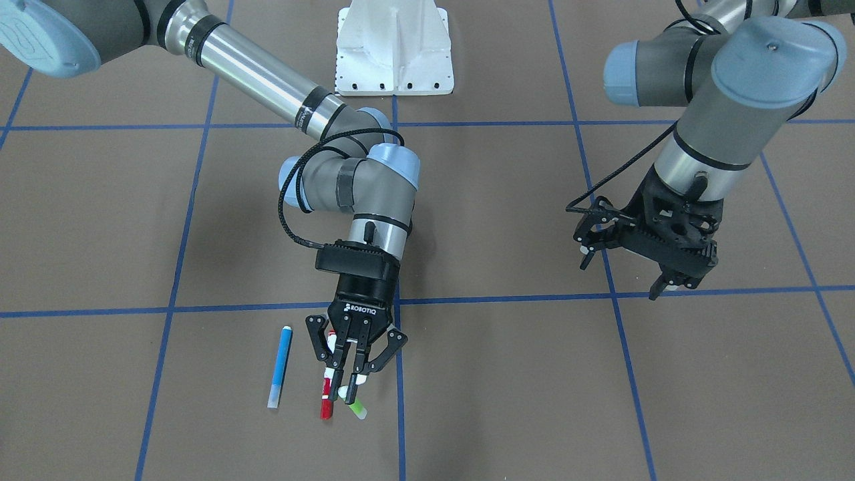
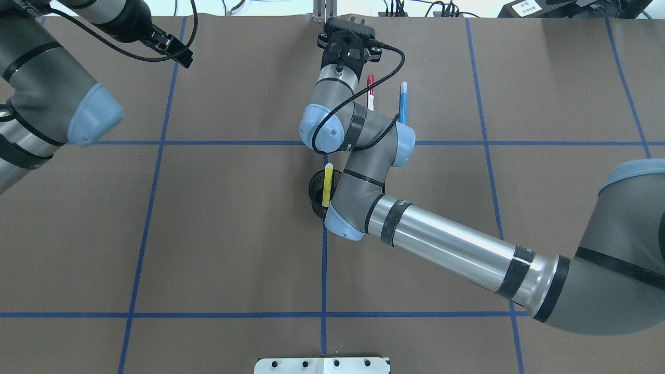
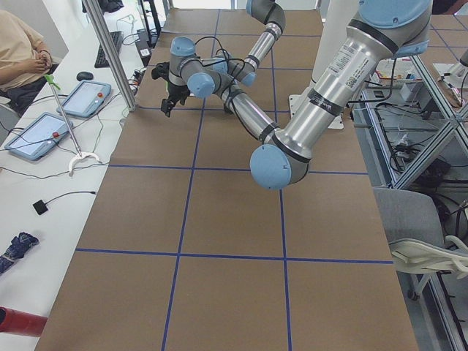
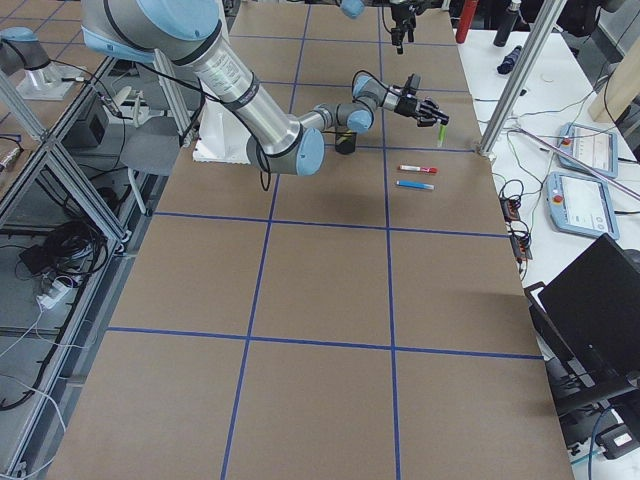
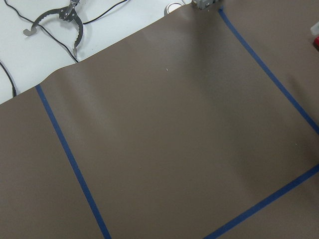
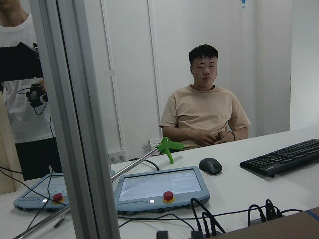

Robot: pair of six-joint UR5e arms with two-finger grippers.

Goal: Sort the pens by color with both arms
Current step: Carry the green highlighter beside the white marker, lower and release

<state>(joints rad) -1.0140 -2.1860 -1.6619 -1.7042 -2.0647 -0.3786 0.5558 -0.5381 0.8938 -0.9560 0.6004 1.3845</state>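
Green pen (image 1: 359, 407) tight between right fingers (image 1: 355, 381); left fingers (image 1: 660, 284) wide apart, empty

I'm looking at a tabletop covered in brown paper (image 2: 234, 234) and gridded with blue tape (image 2: 234, 142). Past its far edge is a white desk (image 6: 259, 184) with a teach pendant (image 6: 159, 186), a mouse (image 6: 210, 165) and a black keyboard (image 6: 284, 157). A person in a beige T-shirt (image 6: 204, 112) sits before a white wall (image 6: 134, 74). An aluminium post (image 6: 75, 124) crosses my view. A grey chair (image 3: 406, 216) stands beside the table.

2 table pens (image 1: 280, 366) (image 1: 326, 407): side by side | cup pen (image 2: 328, 184): in cup (image 2: 310, 188) | held pen (image 1: 359, 407): right claw (image 1: 340, 389)
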